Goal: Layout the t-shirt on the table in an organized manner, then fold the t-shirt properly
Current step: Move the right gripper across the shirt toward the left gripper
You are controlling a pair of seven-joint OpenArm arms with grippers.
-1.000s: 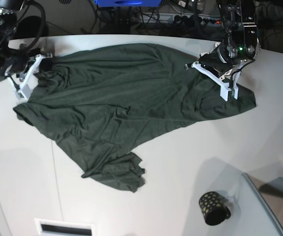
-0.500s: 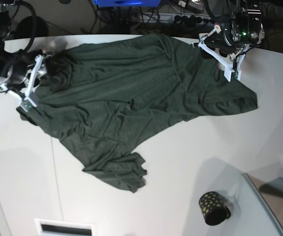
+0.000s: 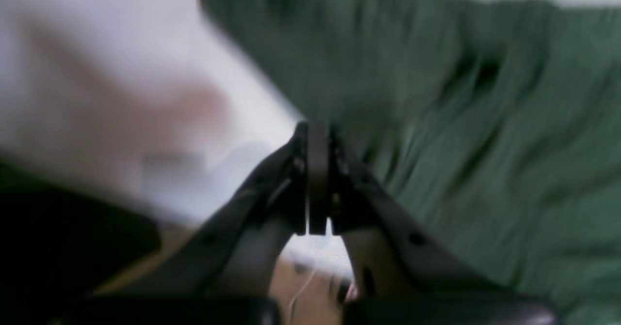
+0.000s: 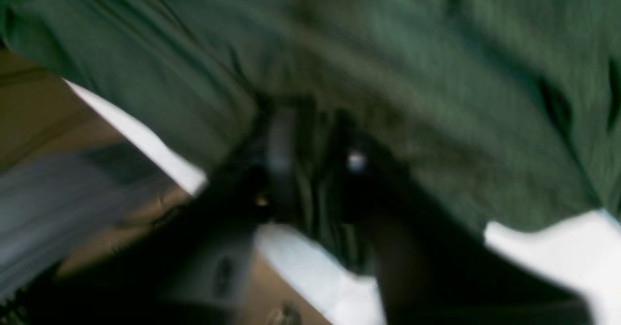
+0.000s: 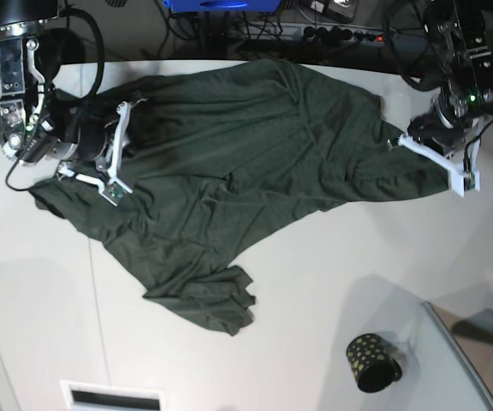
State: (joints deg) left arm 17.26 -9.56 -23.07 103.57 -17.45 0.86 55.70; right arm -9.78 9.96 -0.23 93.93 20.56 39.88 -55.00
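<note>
I see the t-shirt [image 5: 229, 180] rumpled across the table [image 5: 332, 282]. Right fingers [image 4: 310, 170] pinch fabric bunched between them; left fingers [image 3: 318, 179] pressed together, apparently empty, cloth just beside them. Risk — a one-sided pull skews the spread.

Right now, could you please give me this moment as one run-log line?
t-shirt: crumpled, not folded | left claw: shut at shirt edge | right claw: shut on t-shirt | table

I see the t-shirt [image 5: 229, 163] as thin, matt, dark green cloth, softly creased. The worktop [image 5: 315, 282] under it looks smooth, white, faintly glossy. The cup [image 5: 371, 362] looks shiny black.
</note>
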